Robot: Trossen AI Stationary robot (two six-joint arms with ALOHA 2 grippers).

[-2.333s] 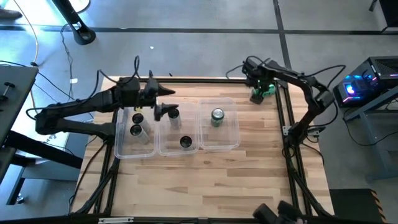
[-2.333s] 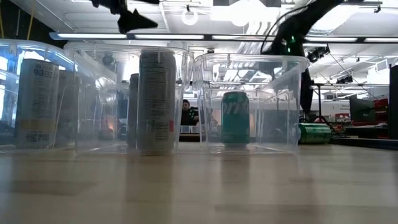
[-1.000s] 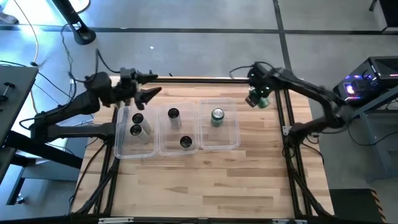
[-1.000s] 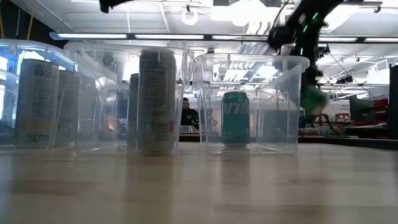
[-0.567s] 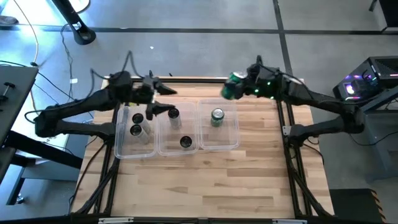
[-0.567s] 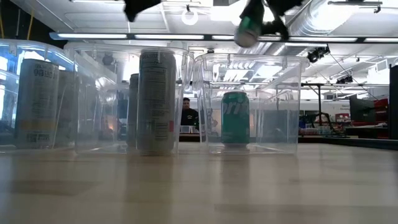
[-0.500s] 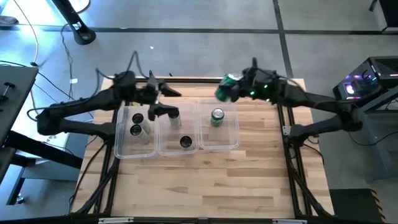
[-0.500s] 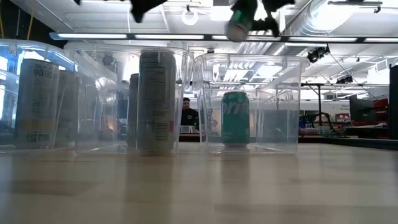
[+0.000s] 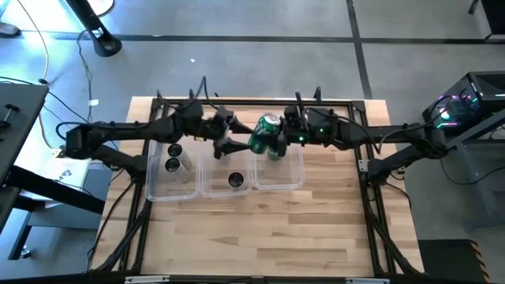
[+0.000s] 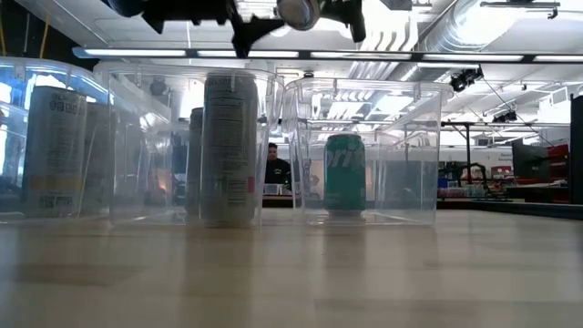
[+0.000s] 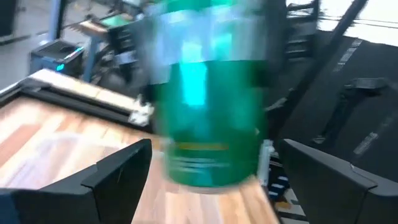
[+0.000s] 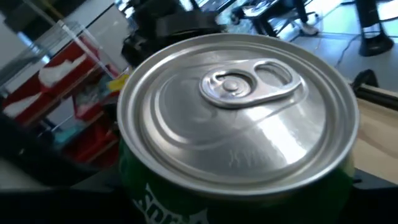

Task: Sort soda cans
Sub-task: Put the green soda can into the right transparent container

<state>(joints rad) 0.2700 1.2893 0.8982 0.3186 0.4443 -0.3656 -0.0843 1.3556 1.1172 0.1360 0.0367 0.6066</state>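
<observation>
A green soda can (image 9: 264,134) hangs tilted in the air over the seam between the middle tub (image 9: 211,188) and the right tub (image 9: 293,177), with my right gripper (image 9: 276,136) shut on it. In the low view its silver end (image 10: 299,11) shows high up. My left gripper (image 9: 233,139) is open, level, facing that can from the left, its fingers (image 11: 118,180) just short of it. A second green can (image 10: 344,173) stands in the right tub. A pale can (image 9: 235,180) stands in the middle tub, and two pale cans (image 9: 173,164) in the left tub (image 9: 155,189). My right gripper pinches the green can by its side wall (image 12: 180,199) between its two fingers, coming level from the table's right. The can itself hides the fingers in the right wrist view, its silver top (image 12: 239,118) turned toward that camera. The can is lifted clear above the tubs, tilted.
The three clear tubs stand in a row across the table's middle. Bare wood (image 9: 260,237) lies on the near half. A black frame rail (image 9: 371,197) runs along the table's right side. A person shows far off beyond the tubs (image 10: 275,164).
My right gripper has swung from the table's far right corner toward the left and up, turning from pointing down to level. The green can went with it and now hangs tilted over the tubs. My left gripper has moved right toward that can, staying open.
</observation>
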